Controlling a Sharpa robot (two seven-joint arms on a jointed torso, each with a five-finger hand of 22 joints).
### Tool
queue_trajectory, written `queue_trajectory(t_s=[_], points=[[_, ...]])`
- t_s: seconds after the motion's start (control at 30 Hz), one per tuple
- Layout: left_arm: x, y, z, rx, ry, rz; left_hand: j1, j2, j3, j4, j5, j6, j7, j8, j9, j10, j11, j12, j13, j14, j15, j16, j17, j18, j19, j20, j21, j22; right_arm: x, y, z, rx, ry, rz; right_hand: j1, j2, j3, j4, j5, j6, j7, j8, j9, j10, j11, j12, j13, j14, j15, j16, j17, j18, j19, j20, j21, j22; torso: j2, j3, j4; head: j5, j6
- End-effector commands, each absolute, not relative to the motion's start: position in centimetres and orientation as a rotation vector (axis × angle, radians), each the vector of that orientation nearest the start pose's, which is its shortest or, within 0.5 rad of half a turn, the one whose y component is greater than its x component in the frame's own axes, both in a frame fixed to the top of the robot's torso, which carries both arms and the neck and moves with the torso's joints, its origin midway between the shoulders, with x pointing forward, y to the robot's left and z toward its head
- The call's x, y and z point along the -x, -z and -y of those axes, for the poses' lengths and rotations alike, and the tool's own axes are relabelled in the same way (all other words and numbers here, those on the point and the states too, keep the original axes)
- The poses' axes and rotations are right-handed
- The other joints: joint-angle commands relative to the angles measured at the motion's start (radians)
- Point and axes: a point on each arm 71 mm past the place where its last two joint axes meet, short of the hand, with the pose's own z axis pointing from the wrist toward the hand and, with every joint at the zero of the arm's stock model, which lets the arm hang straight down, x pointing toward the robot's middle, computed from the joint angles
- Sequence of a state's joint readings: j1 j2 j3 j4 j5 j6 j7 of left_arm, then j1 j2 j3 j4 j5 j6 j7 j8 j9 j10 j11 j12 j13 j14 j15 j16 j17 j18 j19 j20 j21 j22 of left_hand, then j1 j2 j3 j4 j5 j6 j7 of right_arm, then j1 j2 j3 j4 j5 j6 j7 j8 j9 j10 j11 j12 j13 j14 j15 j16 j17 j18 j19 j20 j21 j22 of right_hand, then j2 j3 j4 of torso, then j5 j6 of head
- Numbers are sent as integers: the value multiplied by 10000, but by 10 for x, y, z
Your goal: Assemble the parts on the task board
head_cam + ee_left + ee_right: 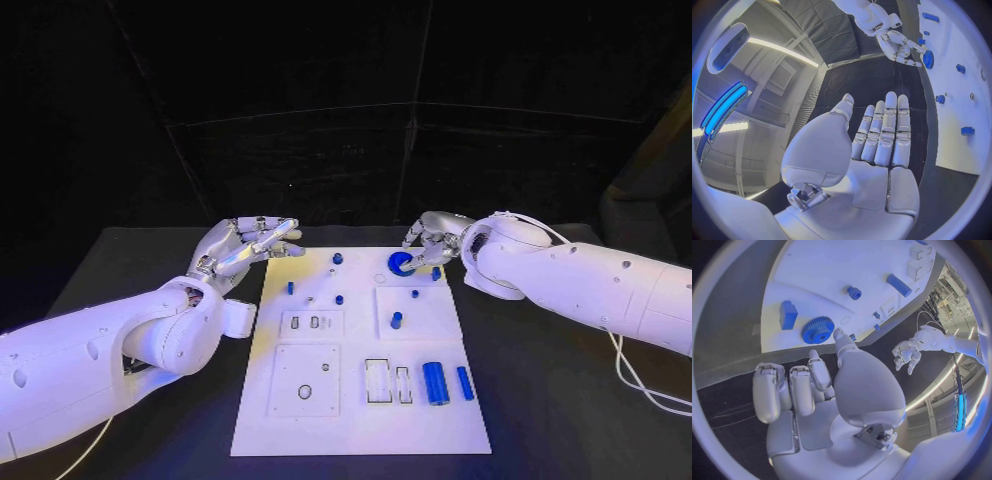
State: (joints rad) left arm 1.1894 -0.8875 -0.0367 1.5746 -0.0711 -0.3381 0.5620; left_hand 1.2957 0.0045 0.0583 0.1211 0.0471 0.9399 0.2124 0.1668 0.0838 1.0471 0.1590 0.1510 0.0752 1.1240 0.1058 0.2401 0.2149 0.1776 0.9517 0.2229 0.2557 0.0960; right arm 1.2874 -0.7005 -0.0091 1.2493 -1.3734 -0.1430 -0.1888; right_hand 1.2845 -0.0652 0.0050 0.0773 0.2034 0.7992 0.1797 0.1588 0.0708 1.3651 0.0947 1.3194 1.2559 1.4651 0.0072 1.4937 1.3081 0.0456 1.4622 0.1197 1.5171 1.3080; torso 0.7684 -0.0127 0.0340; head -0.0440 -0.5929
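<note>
The matte black table (562,400) is carrying the flat white task board (361,420). The left hand (248,247) is hovering off the board's far left corner, fingers straight and apart, holding nothing. The right hand (433,238) is hanging over the far edge, fingers curled, apparently just touching the toothed blue gear (401,263) there. Smooth blue cylinders (436,383) are lying near the right edge.

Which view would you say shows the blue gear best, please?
The right wrist view: the blue gear is close, its teeth plain. The head view shows it small beside the right robot hand; the left wrist view shows it far off, edge-on.
</note>
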Motion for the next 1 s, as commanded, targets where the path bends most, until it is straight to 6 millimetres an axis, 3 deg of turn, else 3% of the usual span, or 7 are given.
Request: queue_trajectory(t_s=[0.03,0.43,1.0], points=[[-478,163,-216,9370,16244,-12767,-1,75,7,-72,4,37,61,-64,-15,9,25,-56,-12,8,44,-25,10,62,82,4,-41,-10,-553,159,214,399,-4580,-18115,226,27,-12,-61,37,-75,14,79,12,103,-27,124,106,724,77,79,890,-155,253,41,53,1250,0,-14,10,-16,-23],[-478,164,-217,9375,16231,-12768,7,91,4,-86,3,47,56,-70,-19,22,21,-68,-14,12,42,-38,18,63,88,4,-51,-19,-554,159,208,723,-4505,-17962,842,336,222,-365,-187,72,-52,340,35,535,-84,735,885,734,37,137,996,-189,342,11,118,1418,-4,-12,3,-2,-81],[-479,164,-217,9392,16243,-12818,7,91,4,-86,3,47,56,-70,-19,22,21,-68,-14,12,42,-38,18,63,88,4,-51,-19,-558,161,202,1218,-3980,-18060,983,447,337,-491,-179,150,-75,427,33,795,-105,1047,1279,742,20,160,1040,-222,434,-4,174,1574,-7,-13,3,-12,-165]])
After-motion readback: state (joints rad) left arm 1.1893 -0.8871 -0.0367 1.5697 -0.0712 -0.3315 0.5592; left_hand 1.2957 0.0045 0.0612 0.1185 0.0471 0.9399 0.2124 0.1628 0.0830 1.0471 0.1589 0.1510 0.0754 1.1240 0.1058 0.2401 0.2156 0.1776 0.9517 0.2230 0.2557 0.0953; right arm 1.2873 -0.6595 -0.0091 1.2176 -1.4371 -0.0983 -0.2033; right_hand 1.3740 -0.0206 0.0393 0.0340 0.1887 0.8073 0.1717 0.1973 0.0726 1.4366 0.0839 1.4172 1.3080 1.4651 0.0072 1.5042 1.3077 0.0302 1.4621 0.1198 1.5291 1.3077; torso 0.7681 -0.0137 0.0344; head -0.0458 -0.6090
